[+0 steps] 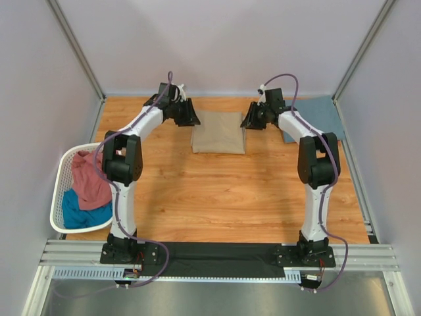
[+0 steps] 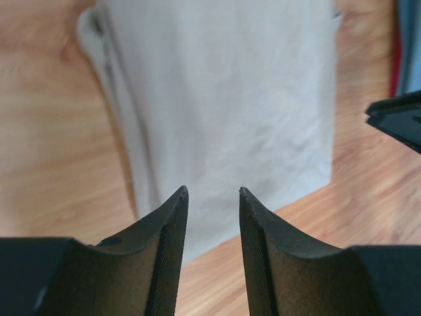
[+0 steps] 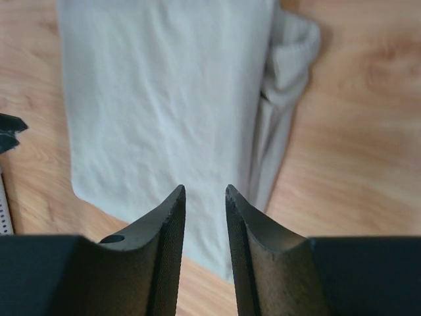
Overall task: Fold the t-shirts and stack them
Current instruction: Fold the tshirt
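A folded tan t-shirt (image 1: 219, 131) lies at the far middle of the table (image 1: 223, 197), flanked by the left gripper (image 2: 212, 192) and right gripper (image 3: 205, 189), both empty with jaws narrowly parted; soft, light and limp, it seems best pinched at its layered side edges.

Top cam: fixed, high behind arm bases, looks down and forward over whole table (image 1: 223, 197). Wide, far.
Left wrist cam: close, looks down past left gripper (image 2: 212, 191) onto tan shirt (image 2: 223, 99).
Right wrist cam: same setup, close, past right gripper (image 3: 205, 189) onto the shirt.
Overlap: all three see tan shirt and surrounding wood.
Each wrist view clips dark tip of opposite gripper at frame edge.
Basket (image 1: 60, 172): top cam, and a sliver at left edge of right wrist cam.
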Available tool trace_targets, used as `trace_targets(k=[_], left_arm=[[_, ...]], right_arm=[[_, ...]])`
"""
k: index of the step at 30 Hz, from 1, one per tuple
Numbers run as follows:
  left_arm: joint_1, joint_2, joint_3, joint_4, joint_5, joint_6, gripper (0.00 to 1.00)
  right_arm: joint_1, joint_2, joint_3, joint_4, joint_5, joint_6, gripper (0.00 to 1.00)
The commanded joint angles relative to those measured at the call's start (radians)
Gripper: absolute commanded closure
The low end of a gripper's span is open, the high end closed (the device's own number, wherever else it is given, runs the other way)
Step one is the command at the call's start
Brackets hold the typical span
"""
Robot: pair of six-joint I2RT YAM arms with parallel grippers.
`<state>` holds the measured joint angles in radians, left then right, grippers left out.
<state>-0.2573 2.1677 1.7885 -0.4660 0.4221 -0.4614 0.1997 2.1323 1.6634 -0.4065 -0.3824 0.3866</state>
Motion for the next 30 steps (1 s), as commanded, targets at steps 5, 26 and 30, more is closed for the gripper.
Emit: trace_targets(k=[5, 26, 30], left_arm=[[0.013, 0.222, 0.236, 0.082, 0.147, 0.003, 0.56], [0.066, 0.087, 0.204, 0.08, 0.18, 0.0, 0.48], [0.062, 0.029, 0.089, 0.052, 0.12, 0.061, 0.49]], right_arm=[[-0.003, 0.182, 0.244, 0.064, -0.098, 0.001, 0.67], [-0.029, 0.16, 0.208, 0.207, 0.023, 0.038, 0.47], [-0.029, 0.166, 0.237, 0.124, 0.106, 0.028, 0.45]])
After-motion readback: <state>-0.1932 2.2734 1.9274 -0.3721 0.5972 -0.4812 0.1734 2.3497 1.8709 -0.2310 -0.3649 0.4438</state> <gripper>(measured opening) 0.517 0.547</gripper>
